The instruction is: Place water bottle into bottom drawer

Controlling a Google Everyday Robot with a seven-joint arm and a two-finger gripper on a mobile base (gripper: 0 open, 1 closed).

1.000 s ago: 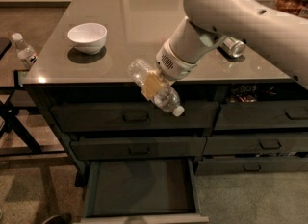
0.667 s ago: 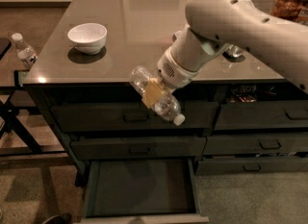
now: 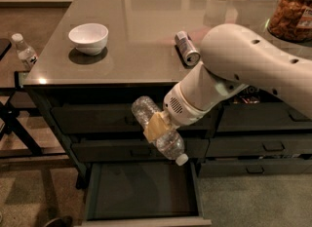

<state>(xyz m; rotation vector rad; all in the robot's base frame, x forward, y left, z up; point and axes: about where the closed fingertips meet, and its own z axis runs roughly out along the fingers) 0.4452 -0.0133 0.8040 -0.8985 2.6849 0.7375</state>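
The water bottle (image 3: 170, 144) is clear and ribbed with a white cap. It hangs tilted, cap end down to the right, in front of the left drawer stack. My gripper (image 3: 156, 126) is shut on the water bottle around its middle, with tan fingers wrapped across it. The bottom drawer (image 3: 141, 191) is pulled open below, dark with a flat bare inside. The bottle is above the drawer's back right part, not touching it.
A white bowl (image 3: 88, 38) and a lying can (image 3: 187, 48) sit on the grey countertop (image 3: 136, 11). A snack jar (image 3: 293, 9) stands at the far right. Another white-capped bottle (image 3: 24, 51) stands on a side stand at left. Closed drawers fill the right side.
The arm has lowered the water bottle from the countertop edge down toward the open bottom drawer. The bottle stays gripped and tilted.
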